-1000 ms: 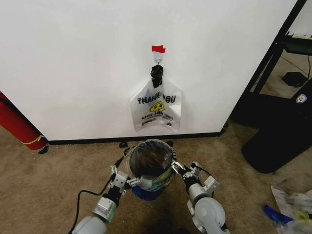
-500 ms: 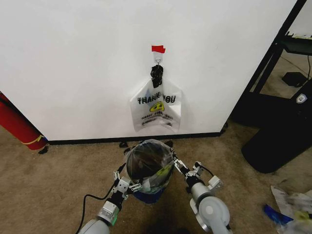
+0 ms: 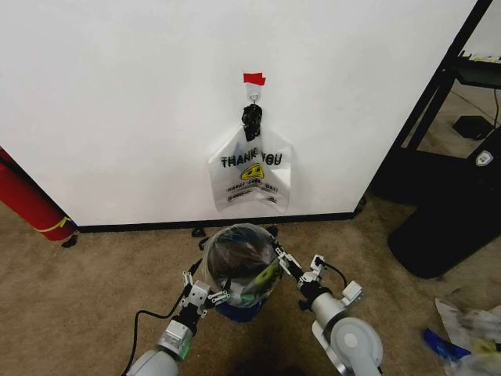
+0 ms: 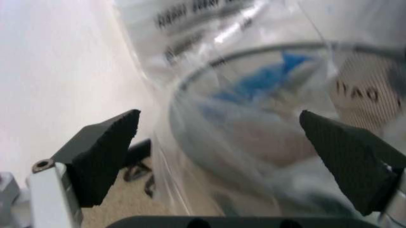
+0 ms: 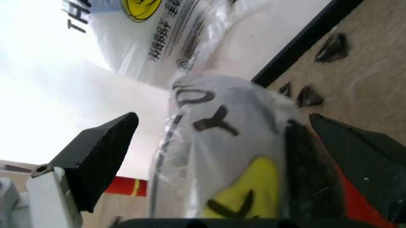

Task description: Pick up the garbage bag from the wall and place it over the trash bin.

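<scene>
Garbage bag (image 3: 243,270): thin clear plastic with black print and a yellow smiley, draped over the trash bin (image 3: 235,307) directly in front of the robot, its film domed above the rim rather than pushed inside. Left gripper (image 3: 205,298): at the bin's left flank, jaws spread wide; in its wrist view the two dark pads stand well apart with the bag's film and the round rim between them, nothing pinched. Right gripper (image 3: 291,271): at the bin's right flank, likewise released; its wrist view shows both pads apart either side of the printed plastic, with something red at the edge. Step in hand, as judged: seating the bag evenly over the rim. Handling note: the film is light and slippery, so any further tuck should draw both sides downward together, keeping the pull symmetrical so the small bin does not tip or slide on the carpet; avoid snagging the handles. Beyond the bin: wall (image 3: 117,102), white with black baseboard, bearing a hook (image 3: 253,94) under red tape (image 3: 254,78), from which a second printed bag (image 3: 250,176) hangs. Far left: red cylinder (image 3: 27,200) leaning at the wall.
</scene>
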Motion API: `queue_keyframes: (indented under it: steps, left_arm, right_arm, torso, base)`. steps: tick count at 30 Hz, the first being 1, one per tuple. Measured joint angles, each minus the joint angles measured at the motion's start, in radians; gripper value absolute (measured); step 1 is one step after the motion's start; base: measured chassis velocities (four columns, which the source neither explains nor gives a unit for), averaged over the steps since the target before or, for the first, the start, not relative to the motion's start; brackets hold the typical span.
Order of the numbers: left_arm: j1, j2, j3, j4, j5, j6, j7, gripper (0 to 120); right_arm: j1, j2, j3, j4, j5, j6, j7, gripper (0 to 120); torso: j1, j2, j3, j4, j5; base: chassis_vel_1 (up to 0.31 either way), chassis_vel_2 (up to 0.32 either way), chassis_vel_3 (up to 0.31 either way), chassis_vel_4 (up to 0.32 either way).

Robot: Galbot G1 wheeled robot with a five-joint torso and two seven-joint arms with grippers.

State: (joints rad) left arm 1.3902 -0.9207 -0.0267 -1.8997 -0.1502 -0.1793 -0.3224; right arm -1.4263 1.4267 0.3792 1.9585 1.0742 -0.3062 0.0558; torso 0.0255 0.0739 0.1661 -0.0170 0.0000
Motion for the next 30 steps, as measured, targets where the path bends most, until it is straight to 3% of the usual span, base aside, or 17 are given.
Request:
queue_keyframes:
  steps: [6, 11, 14, 18, 22, 26, 30]
  left_arm:
    - [0.024, 0.016, -0.056, -0.098, -0.075, -0.012, -0.009, 100]
    - [0.059, -0.009, -0.139, -0.207, -0.247, -0.033, -0.031, 100]
    - [0.065, -0.014, -0.153, -0.216, -0.264, -0.036, -0.035, 100]
    - [0.143, -0.056, -0.238, -0.259, -0.324, -0.062, -0.047, 100]
    - [0.168, -0.061, -0.247, -0.261, -0.32, -0.072, -0.047, 100]
    - [0.161, -0.058, -0.246, -0.27, -0.309, -0.069, -0.049, 100]
    - [0.156, -0.048, -0.249, -0.285, -0.292, -0.061, -0.052, 100]
  right_arm:
    - [-0.037, -0.003, -0.001, 0.036, -0.102, 0.057, -0.038, 100]
    - [-0.135, -0.017, 0.05, 0.082, -0.297, 0.194, -0.137, 100]
    - [-0.15, -0.018, 0.061, 0.083, -0.324, 0.215, -0.155, 100]
    - [-0.274, -0.067, 0.143, -0.005, -0.49, 0.395, -0.368, 100]
    - [-0.243, -0.124, 0.167, -0.131, -0.565, 0.488, -0.498, 100]
    - [-0.107, -0.173, 0.174, -0.288, -0.441, 0.475, -0.805, 100]
    - [-0.034, -0.19, 0.154, -0.364, -0.393, 0.431, -0.91, 100]
  torso:
    - [0.0, 0.0, 0.0, -0.0001, 0.0002]
    - [0.0, 0.0, 0.0, -0.0002, 0.0]
    - [0.0, 0.0, 0.0, -0.0002, 0.0]
    - [0.0, 0.0, 0.0, -0.0002, -0.0002]
    - [0.0, 0.0, 0.0, -0.0001, 0.0005]
    - [0.0, 0.0, 0.0, 0.0004, 0.0004]
    - [0.0, 0.0, 0.0, -0.0001, 0.0003]
  base:
    - [0.0, 0.0, 0.0, 0.0]
    - [0.0, 0.0, 0.0, 0.0]
    - [0.0, 0.0, 0.0, 0.0]
    - [0.0, 0.0, 0.0, 0.0]
    - [0.0, 0.0, 0.0, 0.0]
    - [0.0, 0.0, 0.0, 0.0]
    - [0.0, 0.0, 0.0, 0.0]
